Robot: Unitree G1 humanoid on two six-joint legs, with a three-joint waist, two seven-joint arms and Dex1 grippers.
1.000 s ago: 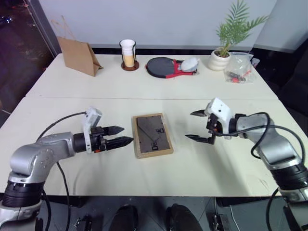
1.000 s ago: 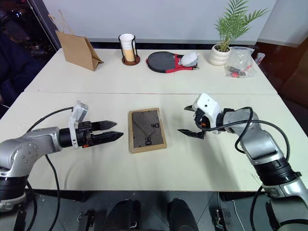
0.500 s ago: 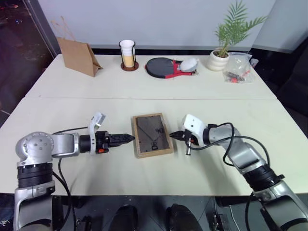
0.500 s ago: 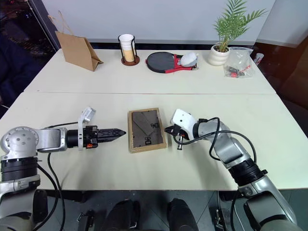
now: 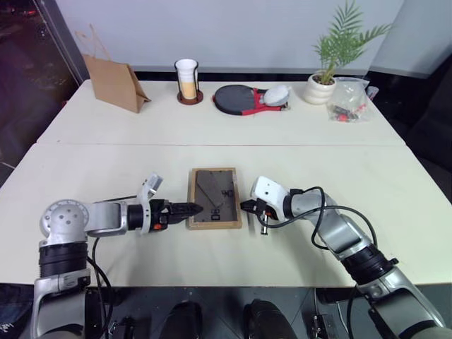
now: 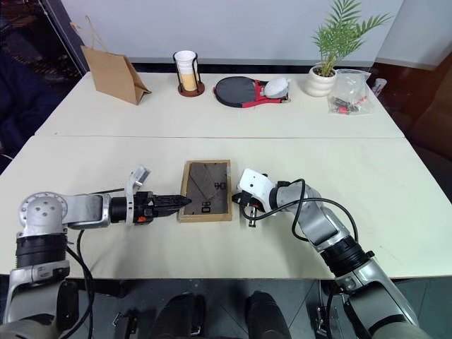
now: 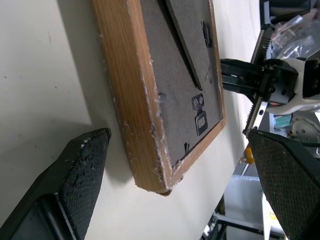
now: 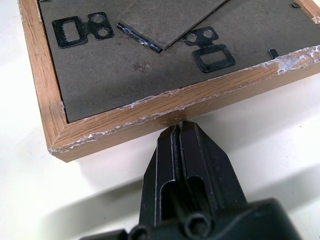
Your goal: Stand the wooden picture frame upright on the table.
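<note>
- The wooden picture frame (image 5: 214, 198) lay flat on the table (image 5: 296, 134), back panel up, between the two sets of jaws, just on the near side of the table's seam.
- The left gripper (image 5: 192, 209) had its jaws spread wide apart, holding nothing; in the left wrist view the frame's near corner (image 7: 152, 180) sat between the two fingers (image 7: 75, 175), with table showing on either side of the wood.
- From the head views the left tips seemed to reach the frame's left edge near its lower corner; whether they touched it could not be told for sure.
- The right gripper (image 8: 181, 131) had its jaws pressed together, nothing between them, the joined tips set against the outer face of the frame's right edge, low on the table.
- The fold-out stand (image 8: 167, 20) lay on the dark back panel just beyond the right jaws, with two small black clips (image 8: 82, 31) beside it.
- The frame's light wood border looked chipped and whitish along the edge nearest the right jaws.
- Well beyond both jaws, along the far side of the table, stood a brown paper bag (image 5: 113, 81), a cup (image 5: 188, 79) in a dark holder, a table-tennis paddle (image 5: 240, 98), a potted plant (image 5: 332, 63) and a clear plastic bag (image 5: 350, 99).
</note>
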